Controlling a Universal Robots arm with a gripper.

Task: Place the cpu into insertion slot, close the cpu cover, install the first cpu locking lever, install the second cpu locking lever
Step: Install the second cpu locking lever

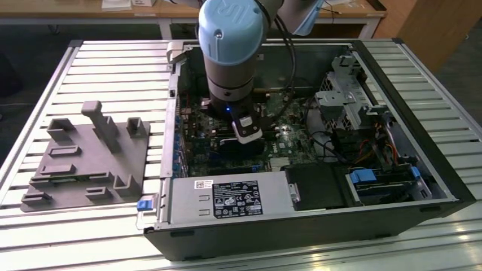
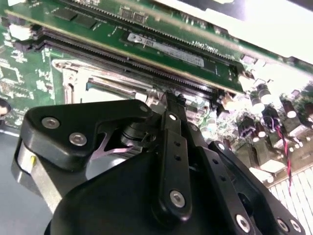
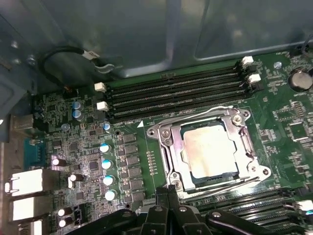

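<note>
— What's on the counter point(image 1: 105, 68), left to right?

— In the exterior view: a grey fixture point(image 1: 83, 164) at the left, then the open case point(image 1: 421, 169), with the arm point(image 1: 229, 62) reaching down into it over the board point(image 1: 290, 141).

— And the pincer point(image 3: 168, 193)?

— Low over the board, just beside the slot point(image 3: 168, 152). Its fingers point(image 3: 173, 200) are pressed together, pinching nothing I can see.

— The cpu point(image 3: 209, 151)?

— Seated in the slot, silver face up, in the first wrist view. The cover point(image 3: 244, 139) lies flat around it, chip showing through the window. A wire lever point(image 3: 195, 116) runs along the side nearest the memory slots point(image 3: 176, 93), another lever point(image 3: 230, 182) along the opposite side.

— Latched?

— Cannot tell.
</note>
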